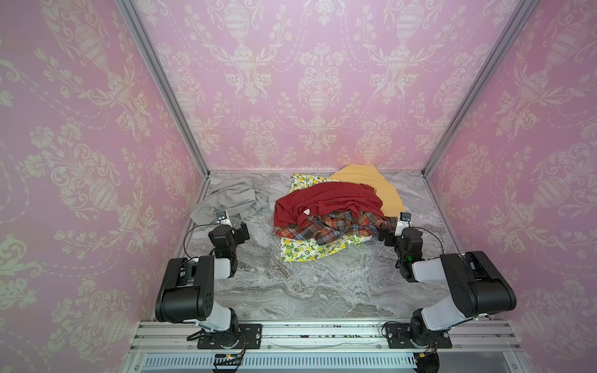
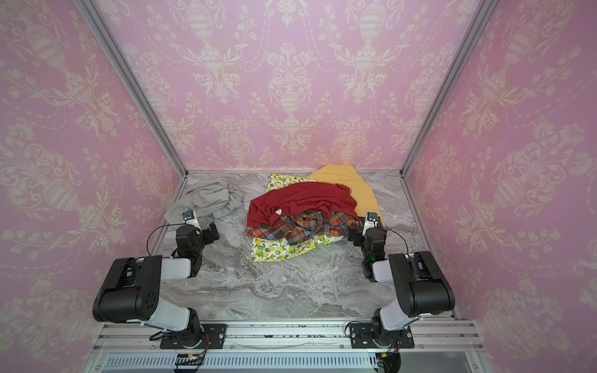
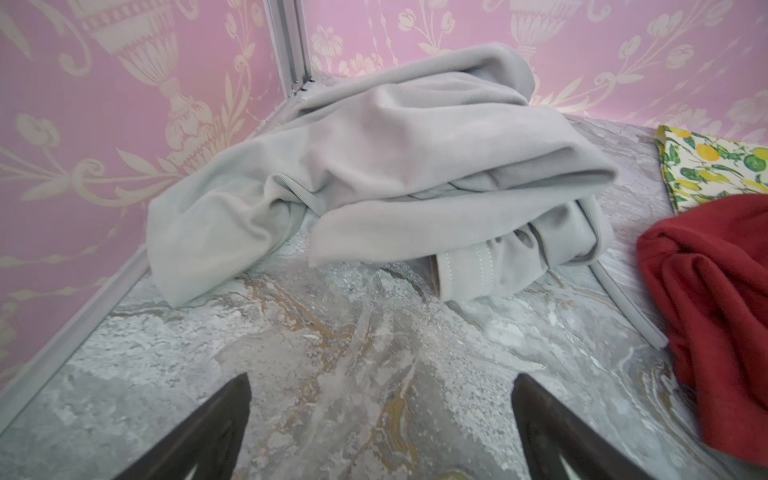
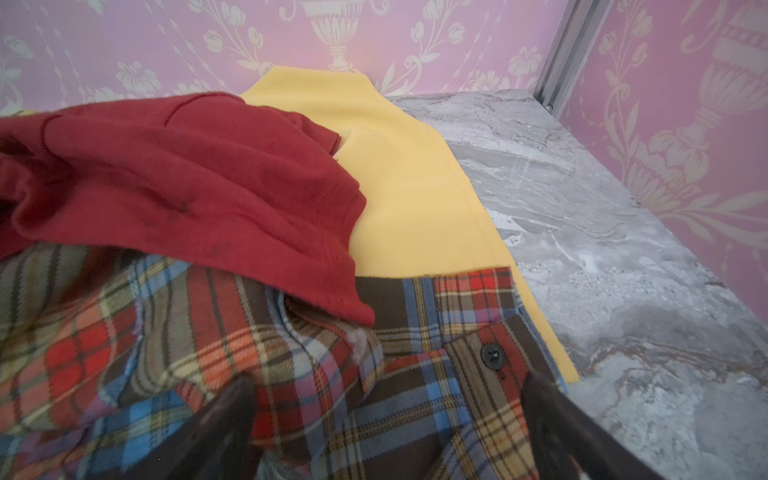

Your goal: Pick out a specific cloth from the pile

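Observation:
The light-grey cloth (image 1: 232, 200) (image 2: 206, 200) lies crumpled by itself in the back left corner, apart from the pile. In the left wrist view the cloth (image 3: 395, 166) shows in long soft folds. My left gripper (image 1: 243, 230) (image 3: 381, 376) stands open just in front of it, over bare marble and holding nothing. The pile sits at the back centre: a dark red shirt (image 1: 326, 200) on top, a plaid shirt (image 1: 332, 226), a lemon-print cloth (image 1: 303, 253) and a mustard cloth (image 1: 371, 182). My right gripper (image 1: 386, 234) (image 4: 386, 399) is open at the pile's right edge, with the plaid shirt (image 4: 291, 374) under its fingers.
Pink patterned walls close in the marble tabletop (image 1: 307, 290) on three sides, with aluminium posts (image 1: 168, 97) in the back corners. The arm bases are bolted to a metal rail (image 1: 323, 336) along the front edge.

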You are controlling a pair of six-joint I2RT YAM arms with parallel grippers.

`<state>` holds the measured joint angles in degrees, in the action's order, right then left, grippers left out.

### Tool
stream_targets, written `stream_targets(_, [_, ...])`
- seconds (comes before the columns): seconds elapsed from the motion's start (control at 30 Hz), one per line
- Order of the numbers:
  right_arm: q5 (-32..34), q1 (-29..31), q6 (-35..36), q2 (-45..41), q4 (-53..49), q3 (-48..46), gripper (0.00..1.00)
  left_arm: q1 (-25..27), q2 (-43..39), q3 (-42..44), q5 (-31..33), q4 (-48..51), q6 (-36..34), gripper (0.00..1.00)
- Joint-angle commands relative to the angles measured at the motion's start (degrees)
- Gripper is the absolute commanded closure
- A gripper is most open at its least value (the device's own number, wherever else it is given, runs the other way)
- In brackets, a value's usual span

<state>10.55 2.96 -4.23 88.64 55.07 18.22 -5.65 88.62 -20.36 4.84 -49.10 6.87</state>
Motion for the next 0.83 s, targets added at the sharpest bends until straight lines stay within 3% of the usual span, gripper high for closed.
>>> stream_targets(0.0, [-1.3,-0.3,1.1,0.0,1.1,1.7,0.00,0.5,7.0,2.5,-3.4,-16.7,-2.0,0.01])
stream_targets(0.07, [-1.3,-0.4,1.0,0.0,1.1,1.7,0.00,1.7,2.3,-0.8,-0.4,-2.0,-2.1,0.01])
stream_targets(0.13, [-1.3,-0.4,1.1,0.0,1.2,1.7,0.00,3.2,6.0,0.6,1.6,-12.1,-4.5,0.01])
stream_targets(0.2, [-1.3,-0.4,1.2,0.0,1.5,1.5,0.00,3.3,3.7,-0.3,2.7,-5.3,-3.4,0.01])
stream_targets(0.3, [-1.3,-0.3,1.2,0.0,1.5,1.6,0.00,3.5,5.7,0.8,3.0,-11.5,-4.3,0.01])
stream_targets(0.37, [-1.3,-0.3,1.2,0.0,1.5,1.5,0.00,3.5,4.3,0.2,2.9,-7.9,-3.9,0.01])
stream_targets(0.43, [-1.4,-0.4,1.2,0.0,1.5,1.6,0.00,3.5,5.3,0.9,2.6,-11.3,-4.3,0.01])
stream_targets(0.8, [-2.6,-0.9,1.0,0.0,1.4,1.6,0.00,3.5,5.0,0.6,2.1,-10.0,-4.3,0.01])
